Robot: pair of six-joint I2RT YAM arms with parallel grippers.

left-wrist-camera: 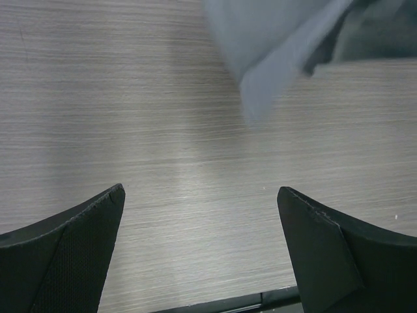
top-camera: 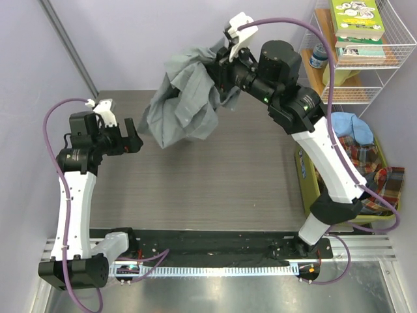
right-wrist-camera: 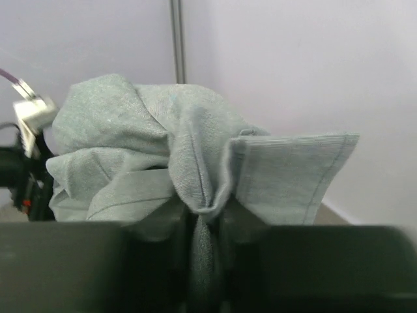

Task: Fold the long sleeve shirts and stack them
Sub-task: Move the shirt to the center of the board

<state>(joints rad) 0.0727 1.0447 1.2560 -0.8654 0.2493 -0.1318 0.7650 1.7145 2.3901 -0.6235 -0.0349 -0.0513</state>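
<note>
**A:** Where is the grey shirt (top-camera: 182,104) hanging?

**B:** The right gripper (top-camera: 220,64) is holding it up over the far part of the table (top-camera: 215,189). Its fingers are pinching together on a gathered fold, and in the right wrist view the cloth is bunching out above them. The lower folds are drooping toward the tabletop, though whether they are touching it cannot be told.

**A:** What is the left gripper (top-camera: 135,140) doing?

**B:** It is hovering near the shirt's left side, fingers spread wide with nothing between them. Its own camera is showing bare table and a corner of grey cloth ahead.

**A:** How is the cloth likely behaving?

**B:** It is probably acting light, limp and slightly slippery, sagging wherever it is not being held. It is crumpling rather than hanging flat, so one pinch is not giving it any shape. A stitched edge, such as a hem, cuff, collar or shoulder seam, is likely offering the surest hold, and one such edge is showing beside the right fingers.

**A:** Are any containers holding anything?

**B:** The bin (top-camera: 304,179) at the table's right is holding a light blue shirt (top-camera: 352,124) and a plaid shirt (top-camera: 366,160), both lying heaped and unfolded, with the plaid one spilling over the rim. Behind it, a wire shelf (top-camera: 386,88) is carrying books (top-camera: 355,19).
</note>
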